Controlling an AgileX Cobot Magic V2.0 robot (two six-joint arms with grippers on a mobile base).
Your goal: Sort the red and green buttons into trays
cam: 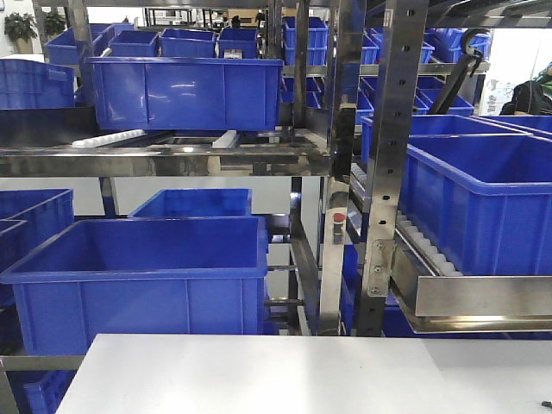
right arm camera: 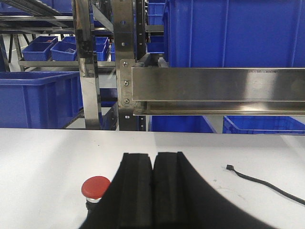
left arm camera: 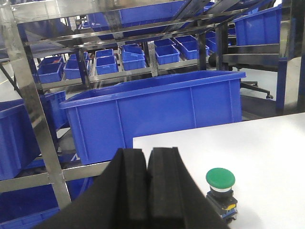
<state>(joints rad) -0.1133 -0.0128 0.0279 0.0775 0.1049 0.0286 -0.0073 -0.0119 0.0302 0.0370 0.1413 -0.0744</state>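
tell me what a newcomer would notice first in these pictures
The deep blue plastic crates on the shiny steel racking fill every view behind the white table. Next come two small mushroom-cap push buttons on that table: the green-domed button beside the shut left gripper, and the red-domed button beside the shut right gripper.

— Was it well lit?
— Bright and even, with only faint shadows on the white surface (cam: 259, 371).
— Any glare?
— Streaks on the steel rack (cam: 392, 129), and the front view's far corners were blown out. All slightly soft.
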